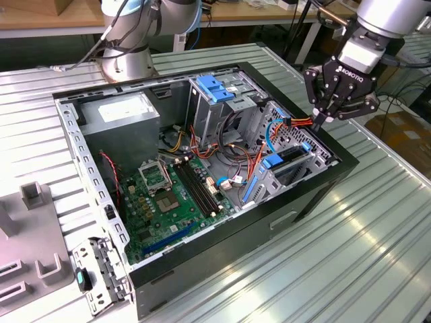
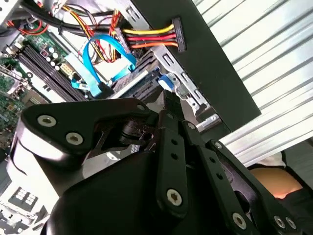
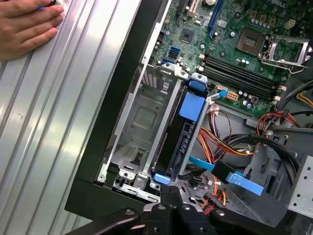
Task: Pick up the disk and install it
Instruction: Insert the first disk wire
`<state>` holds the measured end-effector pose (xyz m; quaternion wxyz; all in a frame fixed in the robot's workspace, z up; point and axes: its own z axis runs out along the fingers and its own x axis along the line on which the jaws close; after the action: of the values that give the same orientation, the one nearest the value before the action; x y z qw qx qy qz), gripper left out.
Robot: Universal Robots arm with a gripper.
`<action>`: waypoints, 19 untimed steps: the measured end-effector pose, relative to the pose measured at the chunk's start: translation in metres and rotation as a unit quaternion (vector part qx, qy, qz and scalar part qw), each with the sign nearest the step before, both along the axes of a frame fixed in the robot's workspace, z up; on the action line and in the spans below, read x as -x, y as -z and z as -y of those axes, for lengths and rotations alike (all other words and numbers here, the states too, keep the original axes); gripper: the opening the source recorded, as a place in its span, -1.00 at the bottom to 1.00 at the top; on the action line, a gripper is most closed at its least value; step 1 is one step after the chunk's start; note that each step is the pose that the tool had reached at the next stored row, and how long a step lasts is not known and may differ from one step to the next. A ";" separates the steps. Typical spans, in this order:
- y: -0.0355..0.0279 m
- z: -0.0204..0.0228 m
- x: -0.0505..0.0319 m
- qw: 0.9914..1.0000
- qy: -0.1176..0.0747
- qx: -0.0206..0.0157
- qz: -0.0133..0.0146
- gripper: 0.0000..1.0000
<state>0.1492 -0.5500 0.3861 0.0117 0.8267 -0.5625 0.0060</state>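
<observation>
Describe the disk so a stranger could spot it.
Find the open computer case; at its end on the exterior view's right, near the gripper, is a drive cage. The disk is the dark slab on edge with blue tabs, beside an unfilled silver bay.

The disk (image 3: 178,144) is black with blue rails, the motherboard (image 3: 234,44) green.

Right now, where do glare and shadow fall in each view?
Exterior view: the ribbed table shines pale; the computer case is darker inside. Second wrist view: strong glare on the table, the dark gripper hides much of the case. First wrist view: even light, sheen on the table near a hand.
</observation>
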 end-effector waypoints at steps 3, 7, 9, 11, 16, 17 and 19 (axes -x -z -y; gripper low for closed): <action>0.0000 -0.0057 -0.0025 1.000 -0.004 0.000 0.000 -0.79; 0.0001 -0.0111 -0.0045 1.000 -0.013 0.000 0.000 -0.79; 0.0002 -0.0118 -0.0046 1.000 -0.016 0.000 0.000 -0.79; 0.0003 -0.0122 -0.0052 1.000 -0.027 0.000 0.000 -0.79; 0.0005 -0.0123 -0.0055 0.999 -0.055 0.000 0.000 -0.79; 0.0006 -0.0123 -0.0055 0.998 -0.062 0.000 0.000 -0.79; 0.0006 -0.0123 -0.0055 0.997 -0.076 0.000 0.000 -0.79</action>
<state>0.1547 -0.5377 0.3855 0.0113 0.8670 -0.4981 0.0068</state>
